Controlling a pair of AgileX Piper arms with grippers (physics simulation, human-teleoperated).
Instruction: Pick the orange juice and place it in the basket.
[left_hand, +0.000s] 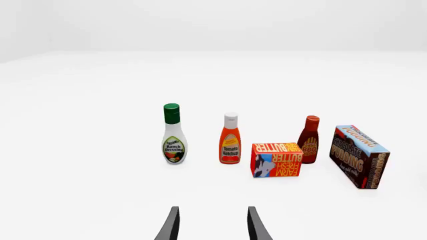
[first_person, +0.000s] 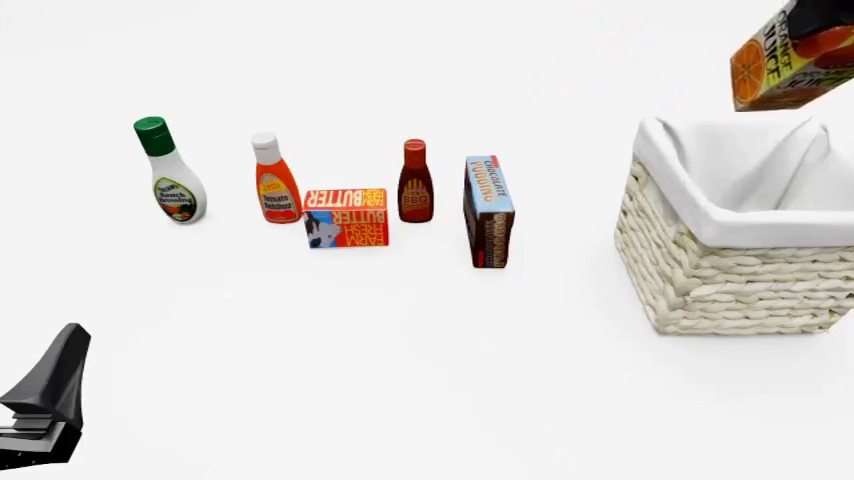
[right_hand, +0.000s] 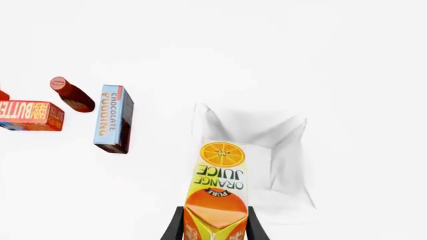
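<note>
Right wrist view only: orange juice (right_hand: 217, 192) gripped.

We note the basket (first_person: 727, 275) as rough cream woven wicker, its lining a smooth matt white cloth folded over the rim. The orange juice (right_hand: 217, 192), upper right in the front view, looks like glossy printed card. The butter box (first_person: 346, 218) and pudding box (first_person: 489, 210) look like printed card too. The three bottles look like smooth plastic. The left gripper (left_hand: 212, 225) fingers are matt black.

The orange juice carton (first_person: 787, 58), orange and yellow, hangs tilted in the air above the open, cloth-lined white wicker basket (first_person: 727, 270).
</note>
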